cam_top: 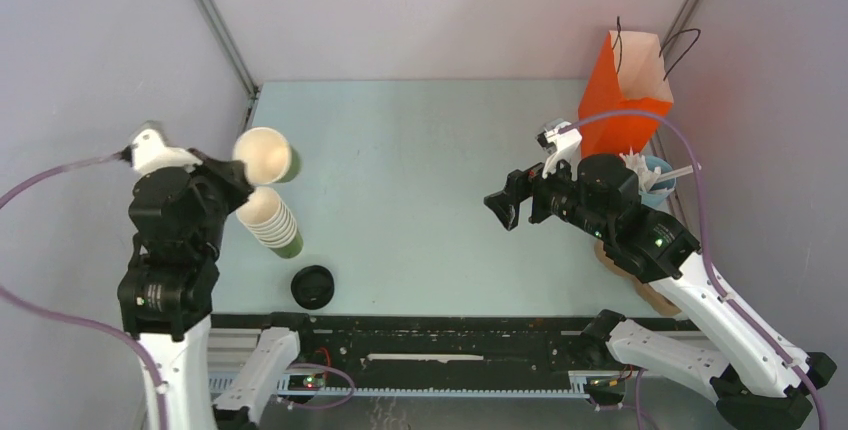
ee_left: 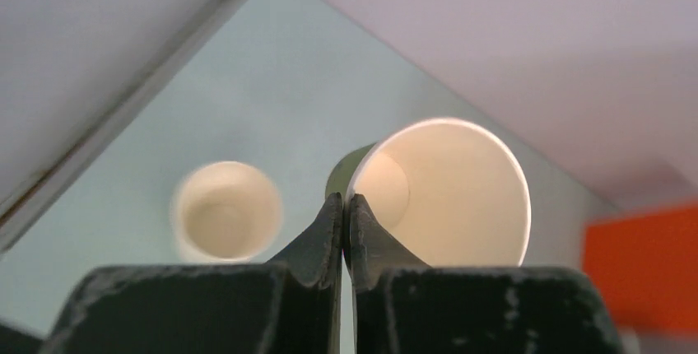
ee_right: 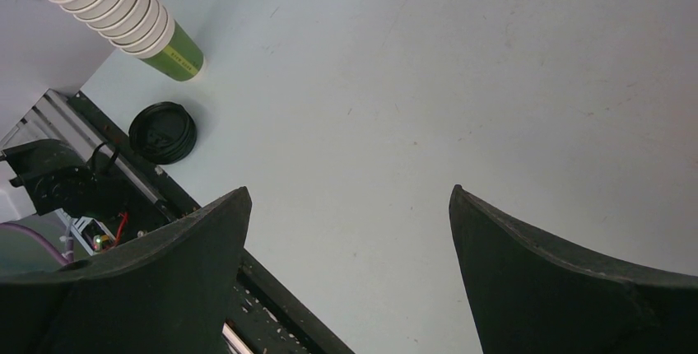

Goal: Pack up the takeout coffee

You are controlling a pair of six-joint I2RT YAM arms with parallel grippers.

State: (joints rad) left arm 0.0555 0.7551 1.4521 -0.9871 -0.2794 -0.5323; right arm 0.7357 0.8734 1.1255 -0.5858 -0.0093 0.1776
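I am watching the left gripper [cam_top: 241, 166] clenching on the rim of a single olive-green paper cup [cam_top: 268, 155]. In the left wrist view its two black fingers [ee_left: 325, 226] are pressing almost together, with the cup's wall pinched between them. The cup is hanging in the air over the far left part of the pale blue-green table [cam_top: 420, 170]. It is roughly upright, so its white inside is facing the overhead camera (the mouth is open and uncovered).

Just on the near side of it, a stack of nested olive-green paper cups [cam_top: 272, 220] with white insides is standing on the table, apart from the held cup. A round black plastic lid [cam_top: 313, 286] is lying flat near the stack's base, close to the table's near edge. Whether it is one lid or several piled up I cannot tell.

The right gripper [cam_top: 503, 204] is hovering released over bare table in the right half, pointing leftward with its jaws spread wide and gripping nothing. Behind it, a tall orange paper bag [cam_top: 625, 100] with dark cord handles is standing upright at the far right corner, its mouth opening upward.
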